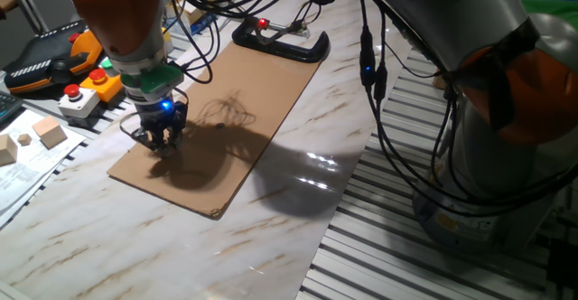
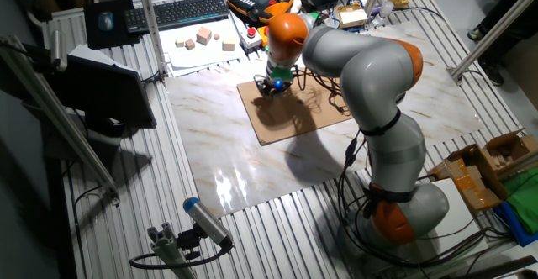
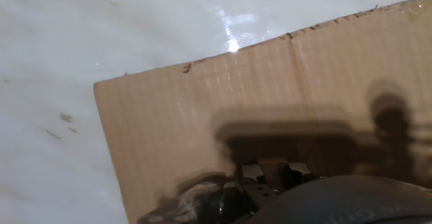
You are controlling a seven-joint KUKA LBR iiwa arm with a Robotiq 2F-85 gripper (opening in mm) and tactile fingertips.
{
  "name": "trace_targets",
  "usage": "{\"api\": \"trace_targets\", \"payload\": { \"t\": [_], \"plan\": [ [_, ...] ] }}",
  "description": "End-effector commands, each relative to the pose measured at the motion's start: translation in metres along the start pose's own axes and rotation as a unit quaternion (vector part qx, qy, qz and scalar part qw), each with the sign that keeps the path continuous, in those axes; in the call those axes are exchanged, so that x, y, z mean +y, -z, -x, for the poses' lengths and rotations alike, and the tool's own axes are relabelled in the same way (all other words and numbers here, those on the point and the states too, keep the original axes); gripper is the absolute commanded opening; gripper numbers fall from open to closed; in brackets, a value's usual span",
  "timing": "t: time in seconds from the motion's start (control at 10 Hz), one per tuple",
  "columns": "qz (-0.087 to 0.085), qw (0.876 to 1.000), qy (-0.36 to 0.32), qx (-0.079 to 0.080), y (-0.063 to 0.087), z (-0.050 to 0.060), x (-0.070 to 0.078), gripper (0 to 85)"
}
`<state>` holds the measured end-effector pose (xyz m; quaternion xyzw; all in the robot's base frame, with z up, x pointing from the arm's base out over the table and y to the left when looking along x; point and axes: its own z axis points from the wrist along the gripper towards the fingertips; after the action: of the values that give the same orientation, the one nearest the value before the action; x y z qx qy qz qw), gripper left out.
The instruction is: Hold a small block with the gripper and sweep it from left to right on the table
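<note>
- Gripper (image 1: 161, 138): positioned low over the near-left corner of the cardboard sheet (image 1: 226, 119); fingers slightly open.
- Small blocks: on the white paper left of the gripper.
- Cardboard sheet: lies flat on the table (image 1: 135, 237).
- Black C-clamp (image 1: 280, 40): at the sheet's far end.
- Push-buttons (image 1: 86, 92): left of the gripper, off the marble.

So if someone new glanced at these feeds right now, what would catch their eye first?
Probably the orange-and-grey arm bent low, its pincer with a blue light down at the near-left corner of a brown cardboard sheet lying on the white marble table. Next, the black C-clamp lying at the sheet's far end.
</note>
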<state>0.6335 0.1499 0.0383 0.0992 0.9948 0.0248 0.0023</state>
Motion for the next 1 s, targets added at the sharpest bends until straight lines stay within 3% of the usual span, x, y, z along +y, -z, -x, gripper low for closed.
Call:
{"api": "trace_targets", "payload": {
  "t": [0.0, 0.9],
  "plan": [
    [0.000, 1.000, -0.001, 0.000, 0.001, 0.000, 0.001, 0.7],
    [0.003, 1.000, -0.003, -0.001, 0.000, -0.005, 0.015, 0.7]
  ]
}}
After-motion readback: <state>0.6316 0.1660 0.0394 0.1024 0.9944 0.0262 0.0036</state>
